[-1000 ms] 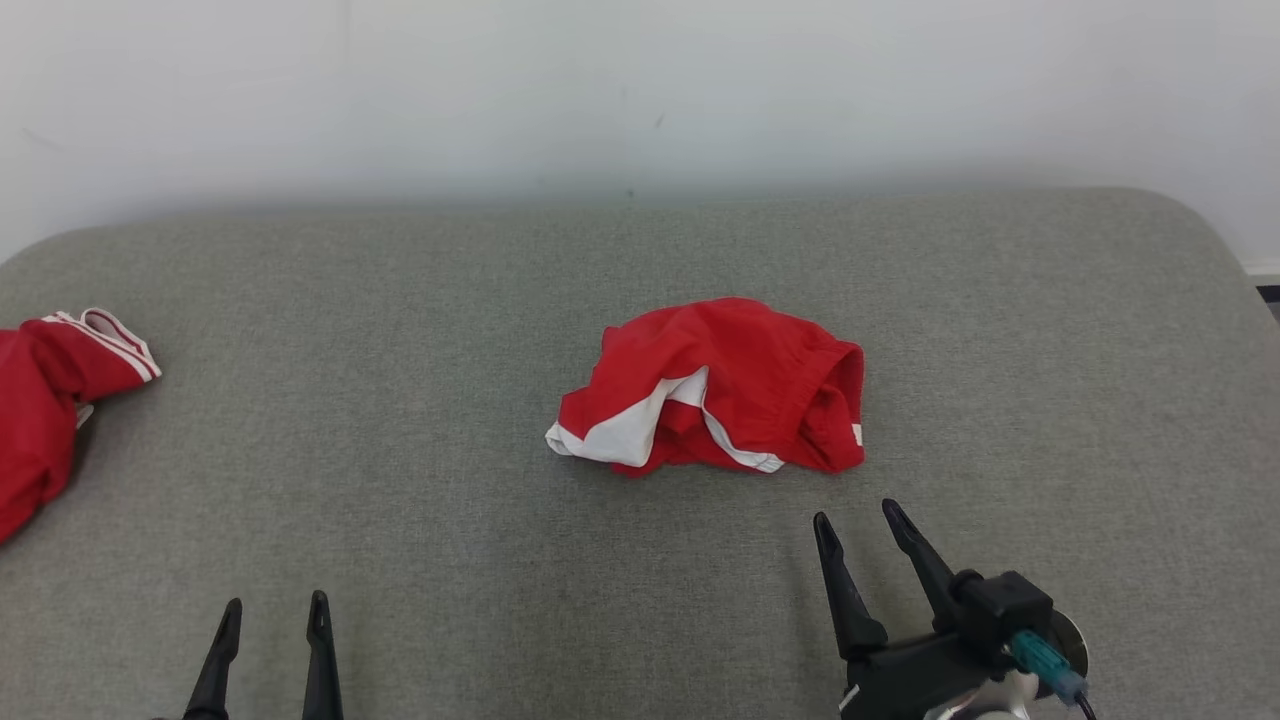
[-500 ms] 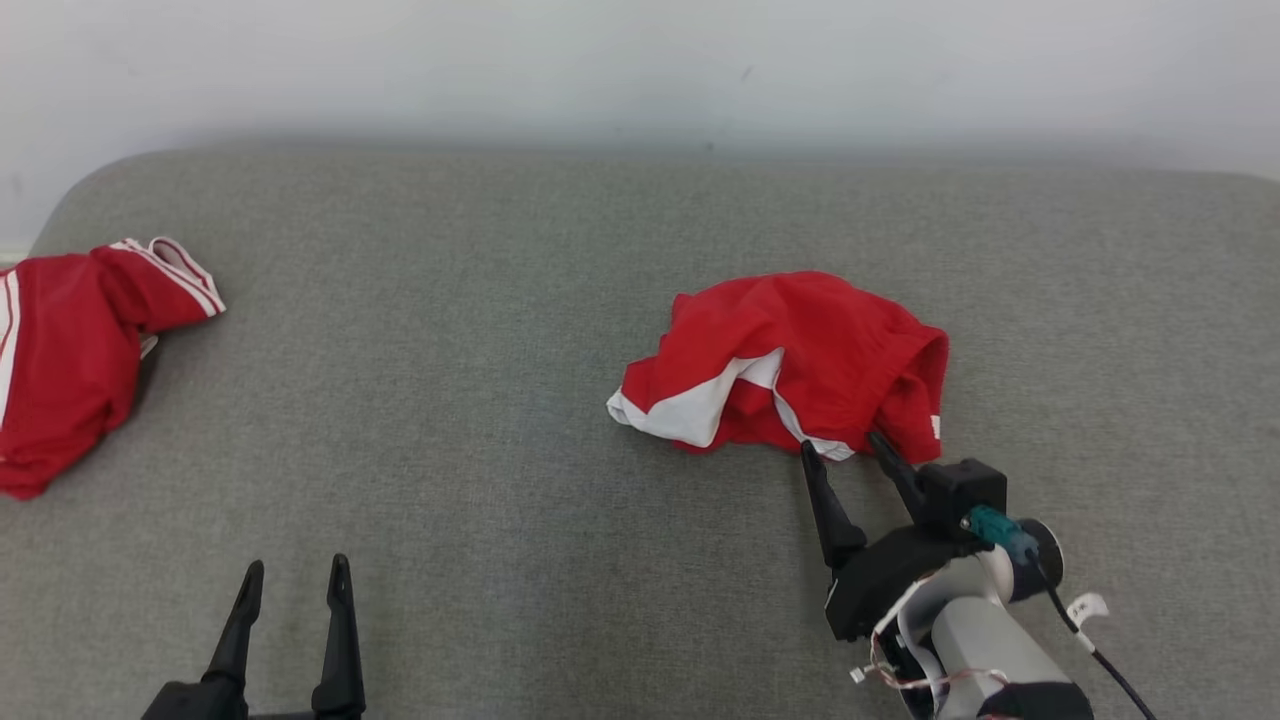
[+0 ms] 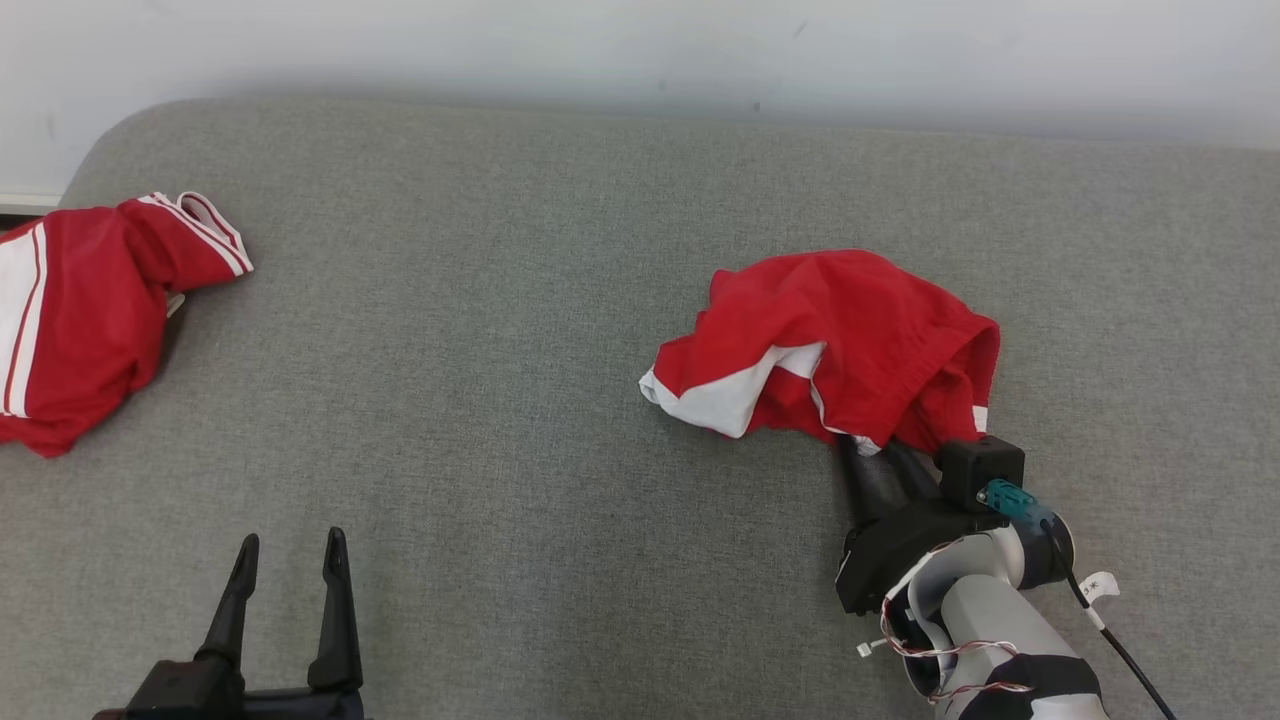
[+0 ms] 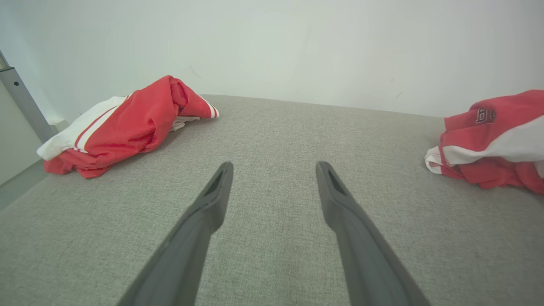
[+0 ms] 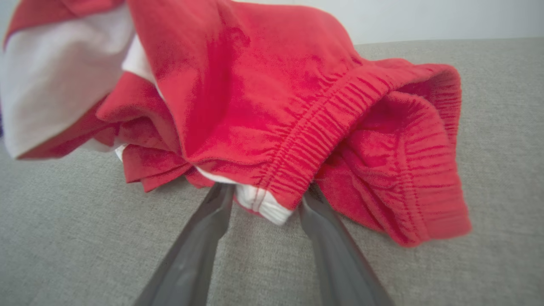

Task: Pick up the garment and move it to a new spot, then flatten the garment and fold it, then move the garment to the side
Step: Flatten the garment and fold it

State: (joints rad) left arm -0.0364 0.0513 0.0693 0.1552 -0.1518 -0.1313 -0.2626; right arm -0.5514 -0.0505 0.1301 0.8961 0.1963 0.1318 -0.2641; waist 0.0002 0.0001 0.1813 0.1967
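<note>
The garment (image 3: pixel 850 330) is a crumpled pair of red shorts with white panels, lying on the grey padded surface (image 3: pixel 500 420) right of centre. Its left end also shows in the left wrist view (image 4: pixel 493 140). My right gripper (image 3: pixel 882 452) has its fingers pushed in under the garment's near edge. In the right wrist view the garment (image 5: pixel 263 97) lies over the right gripper (image 5: pixel 265 191), whose two fingers straddle a fold with a white hem. Their tips are hidden under the elastic waistband. My left gripper (image 3: pixel 290 545) stands open near the front left (image 4: pixel 274 165), touching nothing.
A second red and white garment (image 3: pixel 90 310) lies bunched at the far left edge of the surface (image 4: pixel 127 123). A pale wall (image 3: pixel 640 50) runs along the back. The surface's back left corner (image 3: pixel 110 140) is rounded.
My right gripper has moved forward from in front of the garment into its near edge, and its fingers have drawn closer together. The head camera has shifted; the left gripper is unchanged.
</note>
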